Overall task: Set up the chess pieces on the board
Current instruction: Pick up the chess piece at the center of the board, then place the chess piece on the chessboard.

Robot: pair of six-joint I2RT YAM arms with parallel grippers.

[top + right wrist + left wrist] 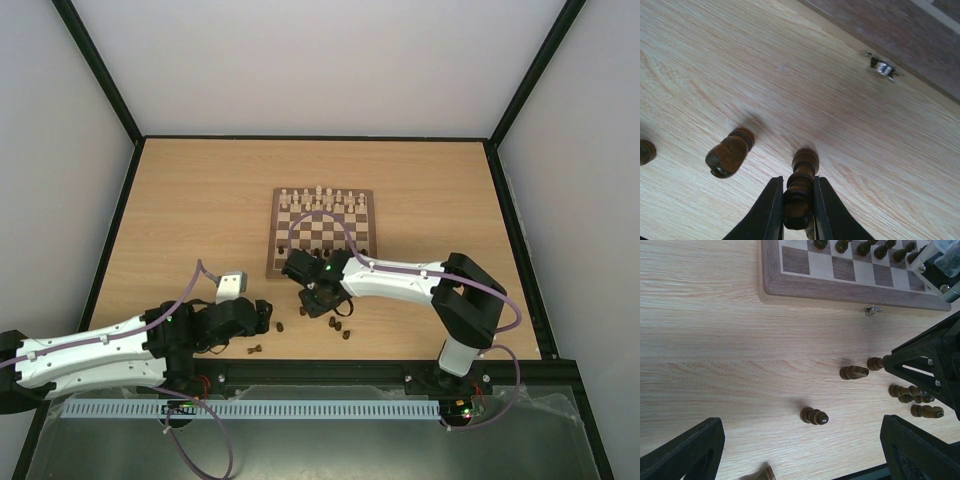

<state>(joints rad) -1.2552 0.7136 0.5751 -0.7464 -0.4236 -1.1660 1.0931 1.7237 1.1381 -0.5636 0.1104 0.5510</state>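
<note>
white arms (395, 282), purple cables (188, 290), black tool fingers (771, 210)

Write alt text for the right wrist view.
The right hand grips a dark brown chess piece over the pale tabletop. Another dark piece rests left of it; the board edge and metal clasp show top right.

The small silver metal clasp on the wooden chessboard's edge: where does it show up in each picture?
Top external: too small to make out.
Left wrist: the silver metal clasp sits upper right of centre, just below the board's edge.
Right wrist: upper right, above the gripped dark brown wooden chess piece.
Shared landmark: the checkered wooden chessboard's thin border.
</note>
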